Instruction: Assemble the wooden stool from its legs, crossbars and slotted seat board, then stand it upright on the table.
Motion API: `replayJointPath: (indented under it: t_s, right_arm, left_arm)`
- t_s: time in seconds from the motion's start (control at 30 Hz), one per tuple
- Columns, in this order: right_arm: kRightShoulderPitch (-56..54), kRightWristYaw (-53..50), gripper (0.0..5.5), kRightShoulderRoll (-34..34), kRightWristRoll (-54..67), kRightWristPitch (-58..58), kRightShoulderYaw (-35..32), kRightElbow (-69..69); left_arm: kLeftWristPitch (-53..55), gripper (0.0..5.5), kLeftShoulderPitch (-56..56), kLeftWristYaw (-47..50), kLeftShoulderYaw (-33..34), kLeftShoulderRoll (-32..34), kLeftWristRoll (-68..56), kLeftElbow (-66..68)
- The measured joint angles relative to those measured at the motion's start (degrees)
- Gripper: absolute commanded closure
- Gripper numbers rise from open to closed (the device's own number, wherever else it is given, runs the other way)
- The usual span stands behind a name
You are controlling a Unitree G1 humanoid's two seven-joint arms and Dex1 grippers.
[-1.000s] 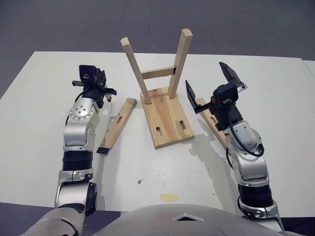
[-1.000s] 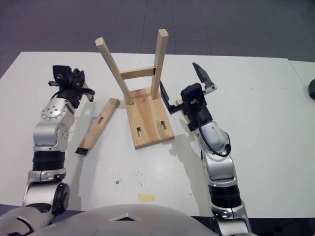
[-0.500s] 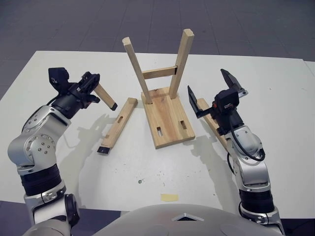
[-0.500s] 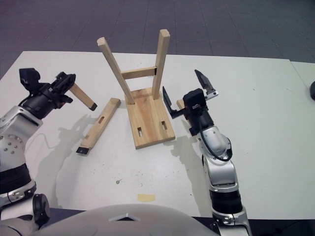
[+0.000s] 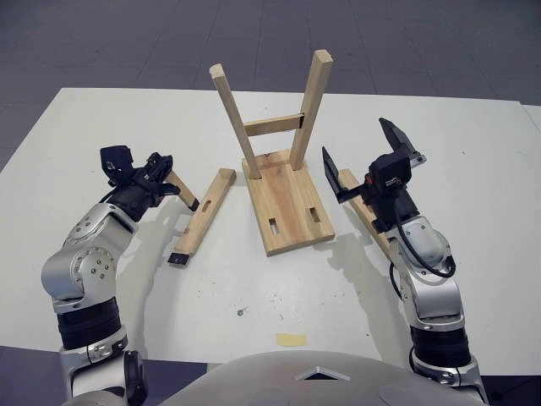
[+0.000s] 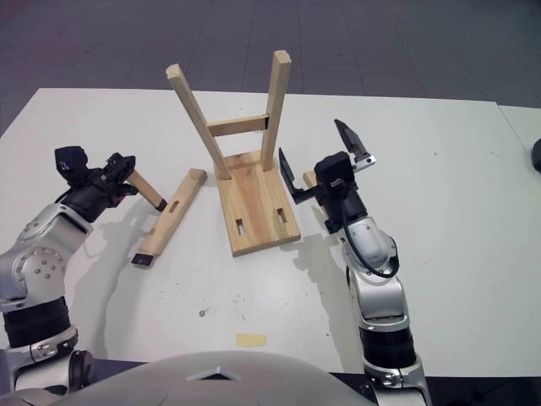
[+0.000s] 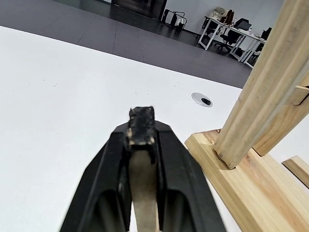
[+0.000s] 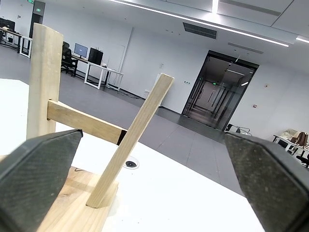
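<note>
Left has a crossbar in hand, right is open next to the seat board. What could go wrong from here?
1. The left gripper holds the crossbar near one end, slanted; pressed into a slot, it may pivot or slip.
2. The loose leg lies unheld, so pushing the crossbar in could just slide it.
3. The right gripper hangs open close beside the seat board and its two standing legs; a careless swing might knock them.

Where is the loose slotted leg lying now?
In the left eye view, the loose slotted leg lies flat left of centre, between the left gripper and the seat board.
</note>
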Motion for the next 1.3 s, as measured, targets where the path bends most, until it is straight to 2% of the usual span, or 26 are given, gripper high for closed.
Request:
replayJointPath:
  t_s: [0.37, 0.6, 1.3]
  right_arm:
    - [0.0, -0.1, 0.1, 0.3, -0.2, 0.0, 0.2, 0.0]
    - [0.0, -0.1, 0.1, 0.6, -0.6, -0.1, 0.3, 0.0]
    - [-0.6, 0.0, 0.1, 0.6, -0.8, 0.0, 0.1, 0.1]
  left_arm:
    - [3.0, 5.08, -3.4, 1.3, 2.2, 0.2, -3.4, -2.8]
    - [6.1, 5.08, -0.6, 2.3, 2.4, -0.1, -6.5, -6.6]
    - [-0.2, 5.08, 1.8, 1.2, -1.8, -2.5, -1.3, -4.3]
